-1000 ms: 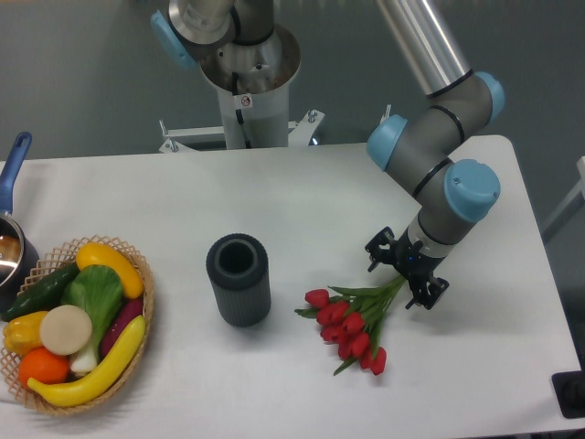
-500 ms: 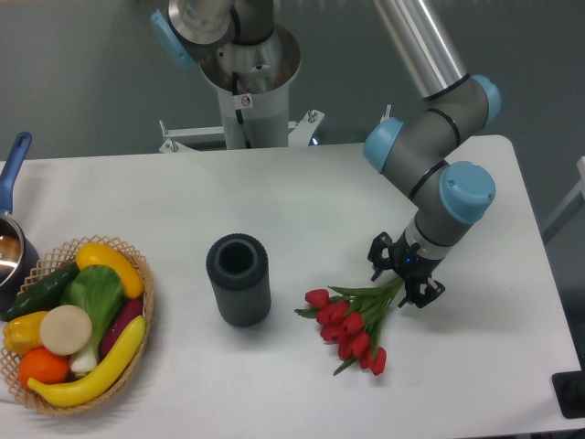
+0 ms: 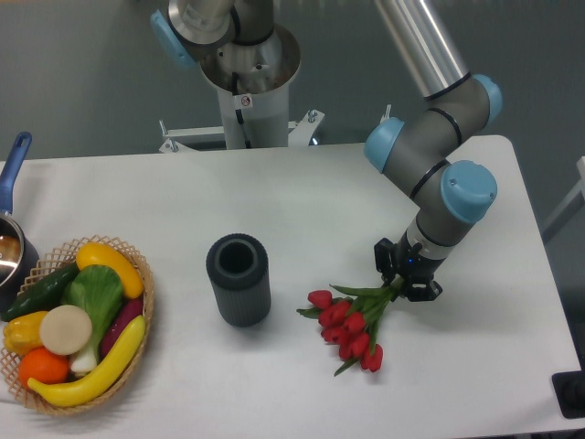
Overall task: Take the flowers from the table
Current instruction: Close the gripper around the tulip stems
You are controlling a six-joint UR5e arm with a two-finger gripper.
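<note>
**Tulips in the claw's grip on the white bench**

The tulips [image 3: 352,325], a bunch of red blooms with green leaves, lay on the bench [image 3: 302,197] right of centre, their heads pointing toward the near edge and their stems running up and to the right. The claw [image 3: 406,277] had its fingers drawn together around the stem end, clamping the bunch while the blooms appeared to rest on the surface. Left of the tulips stood a dark ribbed cylindrical vase [image 3: 239,279], upright and well apart from them. At the far left sat a wicker basket [image 3: 144,302] of vegetables, with a blue-handled pot [image 3: 13,238] beside it at the edge.
</note>
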